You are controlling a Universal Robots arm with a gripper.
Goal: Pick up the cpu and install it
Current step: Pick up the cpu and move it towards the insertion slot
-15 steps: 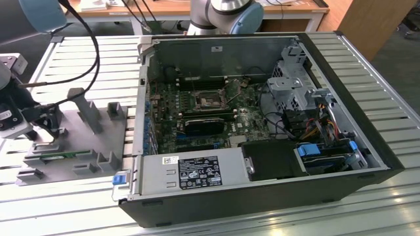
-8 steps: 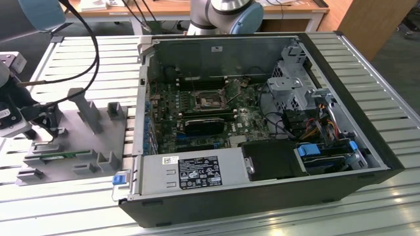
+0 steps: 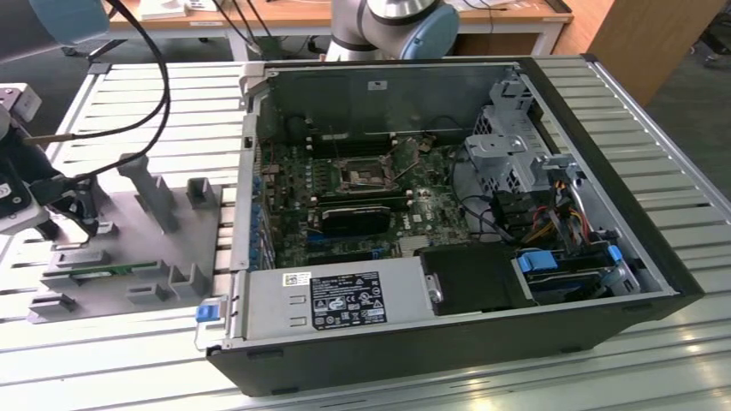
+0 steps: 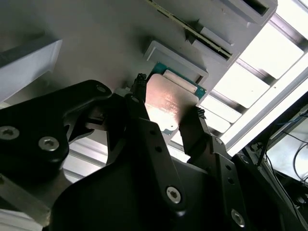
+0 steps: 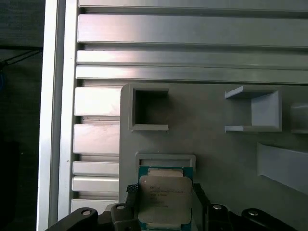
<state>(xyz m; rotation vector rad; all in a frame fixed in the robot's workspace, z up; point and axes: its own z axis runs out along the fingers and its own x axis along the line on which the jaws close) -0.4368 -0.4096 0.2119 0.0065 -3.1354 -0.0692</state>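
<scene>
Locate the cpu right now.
In both wrist views the cpu is held between the gripper's fingers, over the grey fixture plate; that plate sits to the exterior view's left of the open computer case.

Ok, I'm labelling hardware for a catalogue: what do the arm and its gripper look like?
The silver-grey tubular arm has light-blue joint caps. Black cables trail to its white wrist housing. The gripper is matte black, its angular fingers dotted with silver screws.

The cpu (image 5: 165,198) has a silver-grey top (with a pinkish sheen in the second wrist view) and a teal-green border. The holder (image 5: 211,139) is plain grey, the gripper (image 4: 169,95) black, the table (image 5: 96,139) ribbed silver.
</scene>
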